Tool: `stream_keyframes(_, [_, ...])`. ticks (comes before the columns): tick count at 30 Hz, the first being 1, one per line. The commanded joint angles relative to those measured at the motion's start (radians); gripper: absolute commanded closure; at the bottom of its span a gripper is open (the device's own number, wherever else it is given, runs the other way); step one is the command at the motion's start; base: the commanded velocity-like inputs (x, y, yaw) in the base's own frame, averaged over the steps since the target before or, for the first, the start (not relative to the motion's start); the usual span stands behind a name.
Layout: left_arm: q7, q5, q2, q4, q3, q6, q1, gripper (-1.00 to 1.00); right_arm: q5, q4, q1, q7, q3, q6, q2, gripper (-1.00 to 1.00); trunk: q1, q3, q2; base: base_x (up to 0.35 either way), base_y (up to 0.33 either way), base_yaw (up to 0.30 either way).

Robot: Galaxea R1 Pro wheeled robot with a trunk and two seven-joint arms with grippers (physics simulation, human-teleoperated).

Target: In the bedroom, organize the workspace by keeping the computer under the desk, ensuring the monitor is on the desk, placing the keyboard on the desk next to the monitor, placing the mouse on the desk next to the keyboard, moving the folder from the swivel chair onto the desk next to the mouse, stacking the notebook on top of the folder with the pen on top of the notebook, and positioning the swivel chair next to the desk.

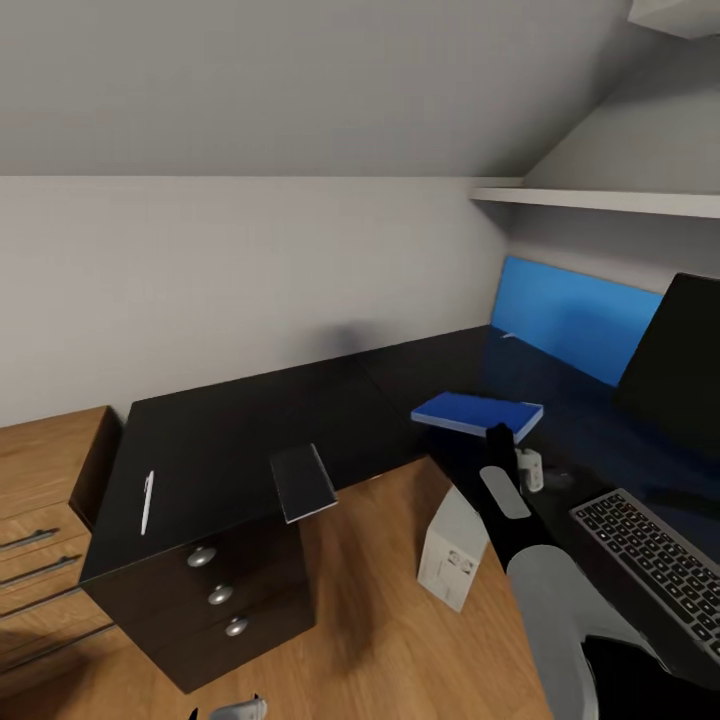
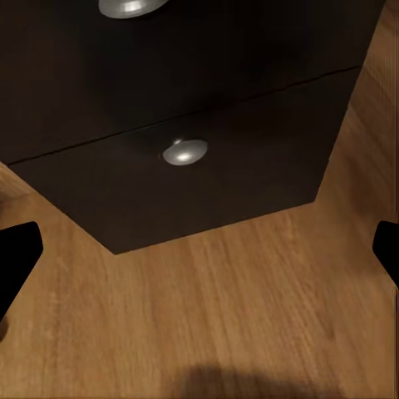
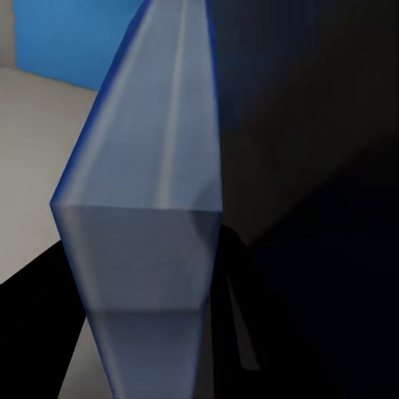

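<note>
My right end effector (image 1: 497, 437) reaches out over the long black L-shaped surface (image 1: 230, 420), clenched on the near edge of the flat bright blue folder (image 1: 476, 412), which tilts slightly above the black top; the right wrist view looks straight along its pale edge (image 3: 154, 216). My left end effector (image 2: 199, 249) hangs low with fingers spread wide, nothing between them, before the black drawers with round silver knobs (image 2: 184, 151). The thin white pen (image 1: 147, 500) lies near the surface's left end; the dark notebook (image 1: 303, 482) sits at the front edge. The black keyboard (image 1: 655, 560) and black monitor (image 1: 680, 360) lie at right. The grey-white box (image 1: 452, 548) stands on the plank floor (image 1: 390, 620).
</note>
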Motion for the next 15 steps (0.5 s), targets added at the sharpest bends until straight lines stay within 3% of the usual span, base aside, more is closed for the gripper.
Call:
stream_keyframes(1, [0.01,0.001,0.0,0.0,-0.008,0.0,-0.001,-1.0,-0.008,0.002,-0.001,-0.001,-0.001,-0.002,0.001,1.0,0.0,-0.001,-0.001,0.08,-0.23,0.0])
stream_keyframes(6, [0.01,0.003,0.004,0.003,-0.006,-0.003,0.002,-1.0,-0.019,0.023,-0.001,0.0,0.0,-0.003,0.001,1.0,0.0,-0.001,-0.001,0.088,-0.182,0.0])
stream_keyframes(10, [0.013,0.005,0.023,0.022,-0.004,-0.014,0.061,-1.0,-0.021,0.03,-0.001,0.0,0.0,-0.003,0.001,1.0,0.0,-0.001,-0.001,0.01,-0.019,0.0])
stream_keyframes(13, [0.014,0.006,0.05,0.026,-0.003,-0.092,0.116,-1.0,-0.022,0.032,-0.001,0.001,0.0,-0.003,0.002,1.0,0.0,-0.001,-0.001,0.002,-0.003,0.0])
stream_keyframes(15, [0.014,0.006,0.057,0.027,-0.003,-0.111,0.125,-1.0,-0.022,0.032,-0.001,0.001,0.0,-0.003,0.002,1.0,0.0,-0.001,-0.001,0.0,0.0,0.0])
